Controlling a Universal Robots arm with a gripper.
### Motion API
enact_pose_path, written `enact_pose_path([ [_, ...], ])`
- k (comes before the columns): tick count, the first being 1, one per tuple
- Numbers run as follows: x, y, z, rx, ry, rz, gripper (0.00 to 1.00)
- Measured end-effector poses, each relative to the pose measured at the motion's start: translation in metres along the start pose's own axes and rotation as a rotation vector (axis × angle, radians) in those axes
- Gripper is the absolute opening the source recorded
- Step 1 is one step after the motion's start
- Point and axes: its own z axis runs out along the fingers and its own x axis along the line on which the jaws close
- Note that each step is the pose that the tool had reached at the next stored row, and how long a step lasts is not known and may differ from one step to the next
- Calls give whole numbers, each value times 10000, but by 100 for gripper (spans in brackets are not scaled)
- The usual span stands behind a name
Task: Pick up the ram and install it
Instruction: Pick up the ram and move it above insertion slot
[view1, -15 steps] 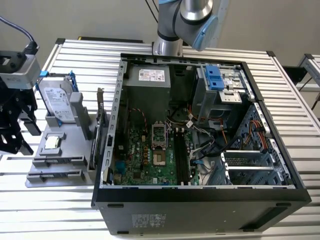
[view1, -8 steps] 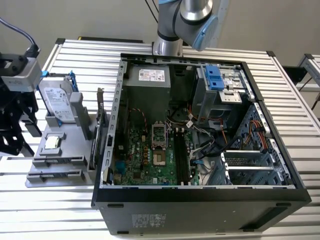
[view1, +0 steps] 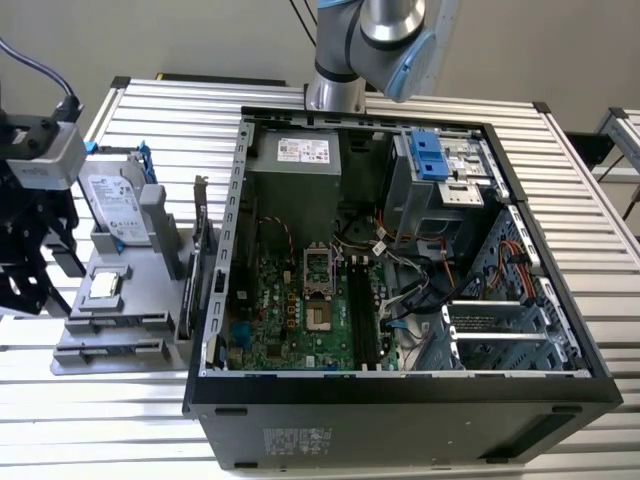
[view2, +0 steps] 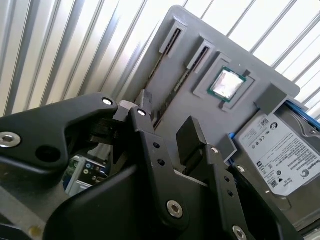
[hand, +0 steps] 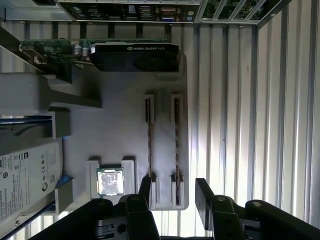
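A: Where was the ram?

B: On edge in the grey tray (hand: 120, 115), beside the case (view1: 400, 410) and not in it. Two sticks stood parallel in their holders: the ram (hand: 176, 145) nearer the tray's rim, and a twin (hand: 149, 140) nearer the CPU (hand: 110, 181).

A: And the gripper (hand: 173, 186)?

B: It hung over the tray at the end of the holders that lies level with the CPU. The jaws were spread wide, with nothing between them. In the first wrist view one finger (hand: 201, 190) sat outside the rim-side stick and the other sat close to the twin. I couldn't tell whether they bracketed one stick or both.

A: So the step was the grasp?

B: I judged so; nothing had been picked up. To do it well, I'd centre the jaws on one stick alone and drop one finger into the gap between the two. The pads should lie flat on the broad faces, clear of the end holders. Grip near mid-length so it lifts level, and pull straight up. Any tilt could jam it or knock the twin.

A: Other hazards?

B: The hard drive (hand: 25, 170) and the card (hand: 135, 55) shared the tray, well apart from the fingers. The board's slots (view1: 366, 315) looked bare in the exterior view.
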Motion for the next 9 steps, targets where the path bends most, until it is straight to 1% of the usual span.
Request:
enact_pose_path([
  [9, 0, -2, 58, 0, 0, 0, 100],
])
